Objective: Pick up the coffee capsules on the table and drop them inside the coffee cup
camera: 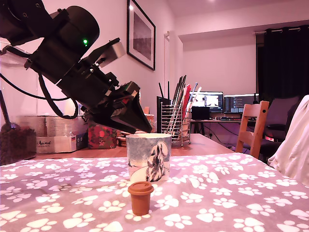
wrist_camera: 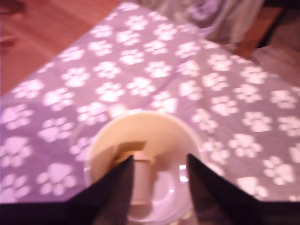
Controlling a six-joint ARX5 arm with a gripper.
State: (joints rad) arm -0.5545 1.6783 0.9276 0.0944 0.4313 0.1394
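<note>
Brown capsule [camera: 140, 197] stands upright on the paw-print table [camera: 231, 203], nearest the exterior camera, in front of the coffee cup [camera: 148, 157]. Gripper [camera: 140, 126] hangs above the cup's rim — fingers [wrist_camera: 117, 190] parted, gripping nothing. Cream-yellow capsule [wrist_camera: 140, 180] appears to lie inside the cup. Judgement: first drop done; next — lift clear, approach the brown one.

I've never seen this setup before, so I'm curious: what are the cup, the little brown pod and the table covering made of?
The cup looks ceramic: thick rim, glossy printed figure, shiny inside in the wrist view. The brown pod seems matte moulded plastic with a flat rim, though I can't be sure. The covering looks like soft printed cloth; it lies slightly rumpled, without shine.
</note>
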